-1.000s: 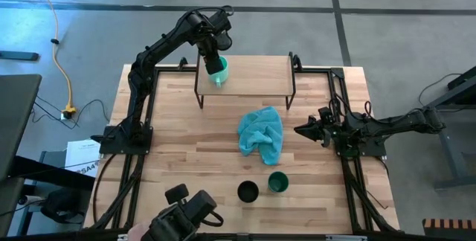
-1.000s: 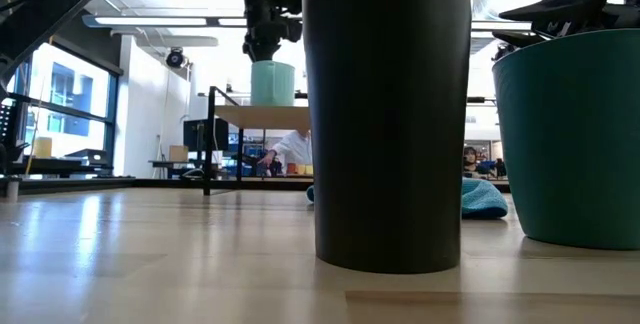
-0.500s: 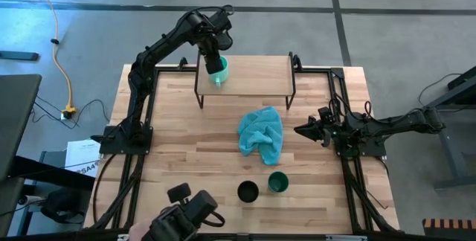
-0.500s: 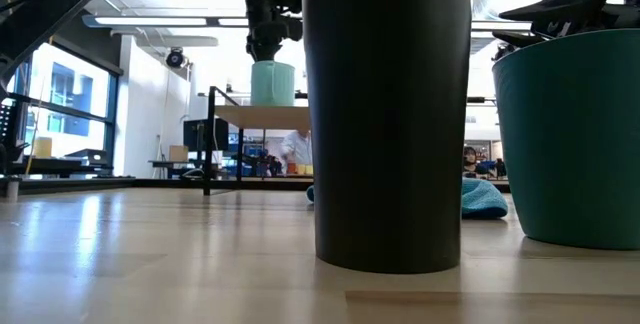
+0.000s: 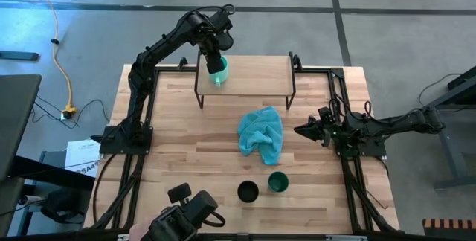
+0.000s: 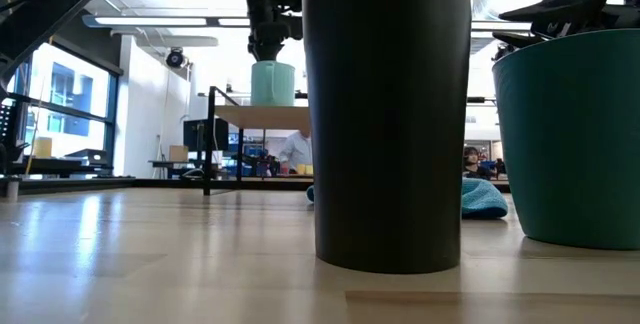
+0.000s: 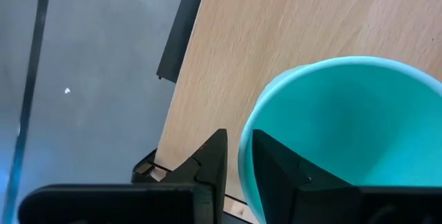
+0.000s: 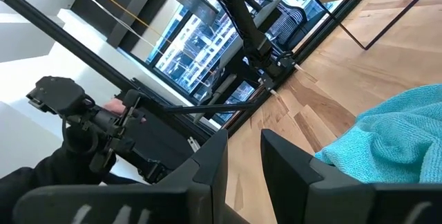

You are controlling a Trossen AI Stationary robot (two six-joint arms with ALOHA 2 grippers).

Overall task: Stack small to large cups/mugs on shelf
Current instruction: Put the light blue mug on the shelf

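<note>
Shelf (image 5: 256,76) stands at the table's far edge; black cup (image 5: 248,191) and dark green cup (image 5: 278,182) sit side by side near the front; turquoise mug (image 5: 219,68) rests on the shelf's left end, left gripper (image 7: 235,165) slightly open around its rim (right gripper (image 8: 243,158) idles, slightly parted).

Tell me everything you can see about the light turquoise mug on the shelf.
The turquoise mug is light, smooth and glossy, open and empty inside. It stands upright near the left end of the light-wood shelf, its base on the board. The left gripper is slightly open around its rim from above, one finger outside the wall and one inside. A small handle points toward the table's middle. Nothing else touches it.
</note>
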